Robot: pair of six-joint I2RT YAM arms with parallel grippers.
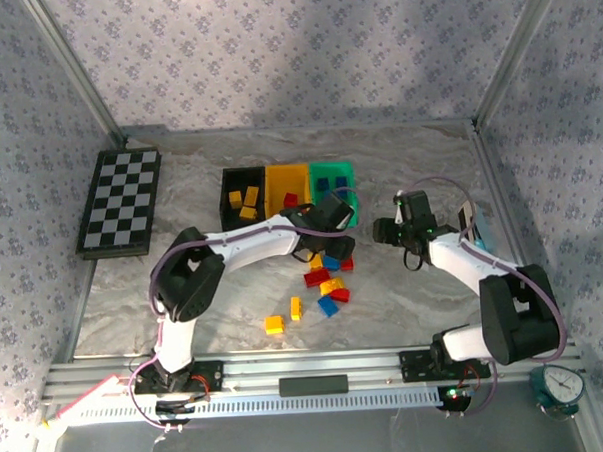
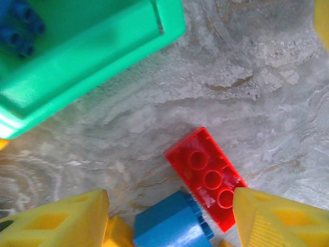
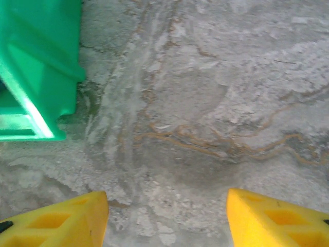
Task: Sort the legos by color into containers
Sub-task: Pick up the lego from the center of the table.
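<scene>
Standing apart with nothing clamped, the yellow fingers (image 2: 56,221) of the left gripper (image 2: 169,198) hang low over the table (image 2: 267,92). A blue brick (image 2: 167,224) lies in the gap between them with other bricks close on both sides. A red brick (image 2: 208,177), underside up, lies just beside it and reaches the edge of the other finger, though I cannot tell if they really touch. A little further out is a corner of the green bin (image 2: 103,67), with some blue bricks (image 2: 20,25) inside it. The right gripper (image 3: 167,200) stands open as well and holds nothing; under it is bare marbled surface, with the same green bin near on one side. Seen from above, the three bins stand touching in one row at the far side. The black bin (image 1: 226,194) has about three yellow bricks (image 1: 246,200), the yellow bin (image 1: 284,179) has at least one other red brick (image 1: 290,199), and the green one has a few blue. So the rule seems to be yellow into black, red into yellow, blue into green, and no brick looks misplaced. I judge the work to be less than half done: some eight or nine loose bricks (image 1: 329,283) of all three colours lie on the table in front of the bins, most in one cluster by the left gripper, a few nearer to the arm bases.
</scene>
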